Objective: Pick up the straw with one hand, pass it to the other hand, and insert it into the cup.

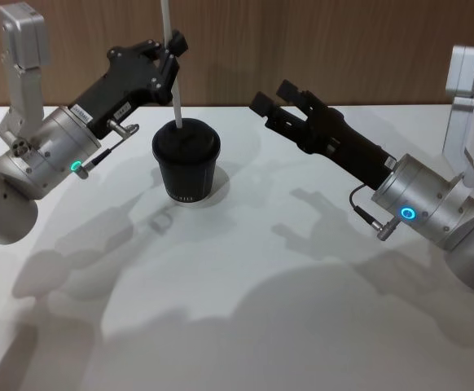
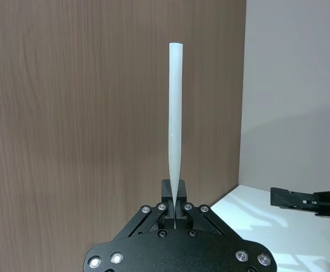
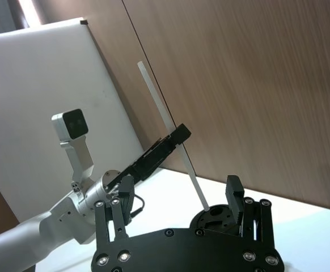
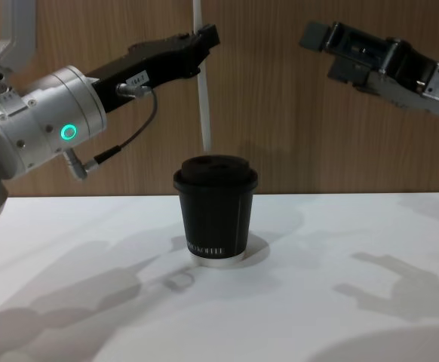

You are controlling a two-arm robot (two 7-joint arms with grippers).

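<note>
The left claw (image 1: 172,50) is clamped on the straw (image 1: 174,98), holding it upright over the cup (image 1: 186,163) that stands on the white counter (image 1: 245,277). From the head view the straw's lower end sits at the lid; the chest view shows the straw (image 4: 202,98) reaching down to just above the lid of the cup (image 4: 215,211). The right claw (image 1: 279,99) hangs beside the cup, its fingers (image 3: 233,192) spread wide and holding nothing.

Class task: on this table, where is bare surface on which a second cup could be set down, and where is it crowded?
Bare: the table in front of the cup, and to its right under the right gripper. Crowded: above the cup's lid, where the left gripper holds the straw.
</note>
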